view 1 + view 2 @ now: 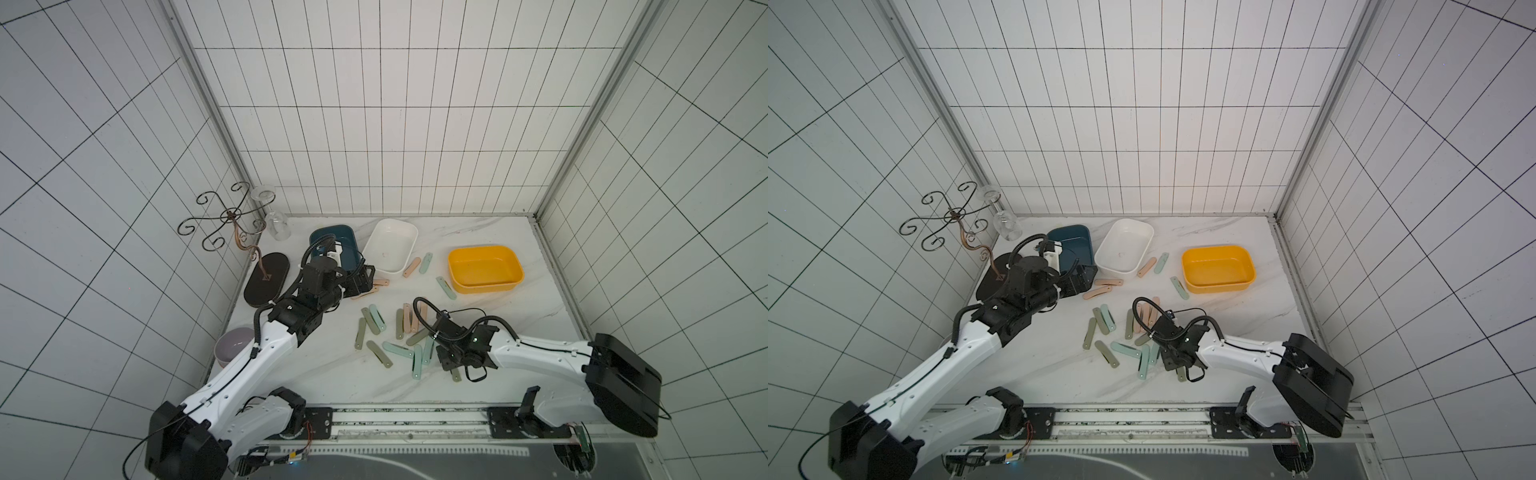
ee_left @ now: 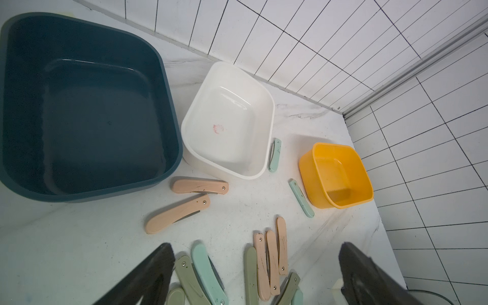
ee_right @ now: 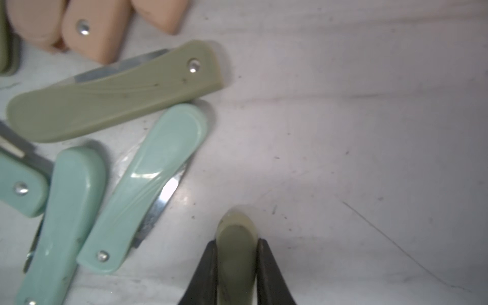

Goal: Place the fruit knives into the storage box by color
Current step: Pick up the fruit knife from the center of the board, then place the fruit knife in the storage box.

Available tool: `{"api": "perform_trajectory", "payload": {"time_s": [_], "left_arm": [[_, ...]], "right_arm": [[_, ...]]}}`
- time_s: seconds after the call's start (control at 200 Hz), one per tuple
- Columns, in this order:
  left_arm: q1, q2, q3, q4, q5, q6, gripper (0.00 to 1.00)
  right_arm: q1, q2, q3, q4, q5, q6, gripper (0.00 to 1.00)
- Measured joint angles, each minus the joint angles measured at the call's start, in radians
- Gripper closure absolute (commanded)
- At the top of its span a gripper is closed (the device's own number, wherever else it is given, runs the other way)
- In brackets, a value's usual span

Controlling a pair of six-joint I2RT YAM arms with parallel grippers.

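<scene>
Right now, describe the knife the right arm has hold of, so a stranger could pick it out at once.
On the marble table, find the scattered fruit knives in front of the yellow box. At their near edge, the right gripper pinches one olive-grey knife. It alone sits clamped between black fingers; the rest lie free.

On the desk [image 2: 79,250] stood a dark-blue box [image 2: 87,118], white box [image 2: 227,126] and yellow box [image 2: 335,174]; 2 peach knives [image 2: 199,186] lay beside the dark-blue.
</scene>
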Motion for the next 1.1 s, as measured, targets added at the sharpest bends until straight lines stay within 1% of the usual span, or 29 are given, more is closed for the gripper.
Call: {"api": "perform_trajectory", "payload": {"time_s": [0.115, 0.205, 0.315, 0.465, 0.58, 0.72, 0.92, 1.1], "left_arm": [[-0.025, 0.034, 0.001, 0.006, 0.001, 0.0, 0.03], [-0.042, 0.063, 0.009, 0.007, 0.001, 0.001, 0.03], [-0.058, 0.095, 0.035, 0.013, 0.001, 0.003, 0.03], [-0.077, 0.119, 0.06, 0.024, 0.001, 0.005, 0.03], [-0.084, 0.133, 0.068, 0.036, 0.001, 0.008, 0.03], [-0.092, 0.149, 0.069, 0.041, 0.001, 0.011, 0.03], [-0.095, 0.16, 0.074, 0.041, 0.001, 0.012, 0.03], [-0.097, 0.16, 0.084, 0.041, 0.0, 0.012, 0.03]], "right_arm": [[-0.098, -0.019, 0.011, -0.021, 0.006, -0.047, 0.82], [-0.181, -0.021, 0.054, -0.035, 0.009, -0.088, 0.82], [-0.288, -0.02, 0.159, -0.038, 0.01, -0.146, 0.82], [-0.4, 0.003, 0.327, -0.022, 0.004, -0.208, 0.82], [-0.489, 0.049, 0.439, 0.012, -0.01, -0.243, 0.81], [-0.592, 0.123, 0.532, 0.047, -0.029, -0.277, 0.81], [-0.676, 0.255, 0.615, 0.118, -0.048, -0.328, 0.81], [-0.696, 0.352, 0.619, 0.195, -0.062, -0.373, 0.8]]}}
